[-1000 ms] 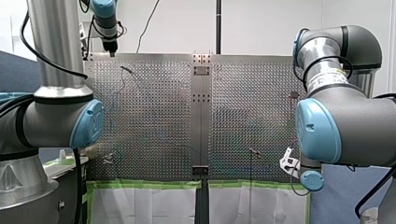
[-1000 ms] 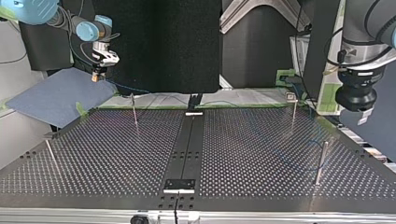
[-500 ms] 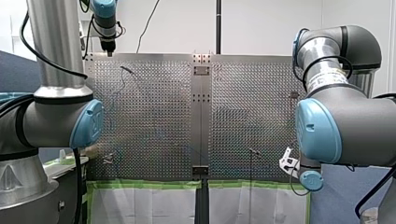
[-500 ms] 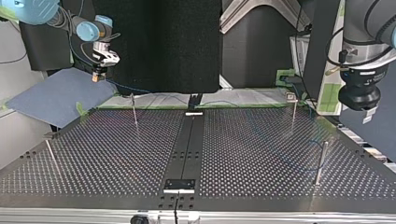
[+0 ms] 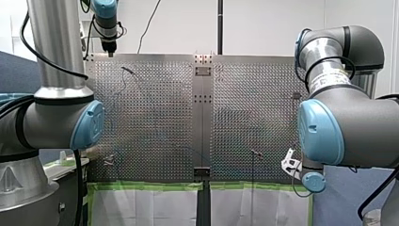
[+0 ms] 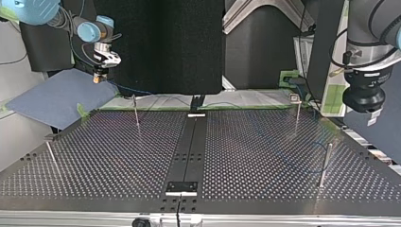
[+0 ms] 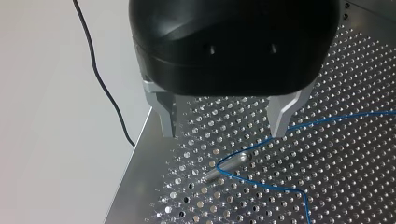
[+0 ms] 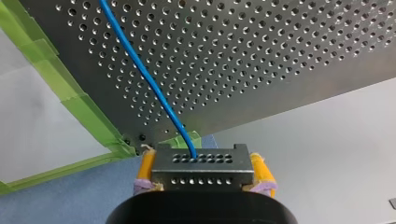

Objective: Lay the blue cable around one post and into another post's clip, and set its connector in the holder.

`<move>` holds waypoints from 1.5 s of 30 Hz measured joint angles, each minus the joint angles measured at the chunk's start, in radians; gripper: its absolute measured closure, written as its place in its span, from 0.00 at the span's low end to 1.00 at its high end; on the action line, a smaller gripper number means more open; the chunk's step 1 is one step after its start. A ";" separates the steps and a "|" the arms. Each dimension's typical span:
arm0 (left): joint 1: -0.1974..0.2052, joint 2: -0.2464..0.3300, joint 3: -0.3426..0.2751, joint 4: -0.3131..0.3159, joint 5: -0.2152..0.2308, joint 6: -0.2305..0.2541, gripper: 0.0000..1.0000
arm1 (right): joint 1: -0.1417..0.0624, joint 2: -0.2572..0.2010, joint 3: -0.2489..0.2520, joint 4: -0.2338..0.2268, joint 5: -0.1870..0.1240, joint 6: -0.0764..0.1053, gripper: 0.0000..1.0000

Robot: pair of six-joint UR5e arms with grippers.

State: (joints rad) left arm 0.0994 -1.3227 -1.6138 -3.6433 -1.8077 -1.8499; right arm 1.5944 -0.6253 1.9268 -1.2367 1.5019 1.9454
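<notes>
Beyond the perforated table [image 5: 155, 117] in my front view stands a plain white wall [image 5: 268, 23], a black pole [image 5: 219, 26] rising against it; green tape [image 5: 146, 186] lines the table's near edge; a blue-grey mat [image 6: 54, 97] lies off one taped corner.

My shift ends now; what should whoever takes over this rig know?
Left gripper: open, above a post, holding nothing.
Right gripper: shut on the connector, beyond the table edge.
Done: blue cable bends around that post.
To do: connector into its holder; I cannot make out clip or holder here.
</notes>
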 joint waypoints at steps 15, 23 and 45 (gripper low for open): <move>-0.004 0.000 -0.003 0.008 0.004 0.000 0.04 | 0.000 0.000 0.000 0.000 0.000 0.000 1.00; -0.011 0.000 -0.003 0.015 0.008 -0.001 0.04 | 0.000 0.000 0.000 0.001 0.000 0.000 1.00; -0.078 0.054 -0.120 0.167 0.169 -0.072 0.04 | 0.001 -0.001 0.001 0.018 0.006 -0.063 1.00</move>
State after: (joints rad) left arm 0.0209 -1.2682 -1.7338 -3.4759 -1.6384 -1.9216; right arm 1.5954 -0.6265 1.9275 -1.2188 1.5076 1.8827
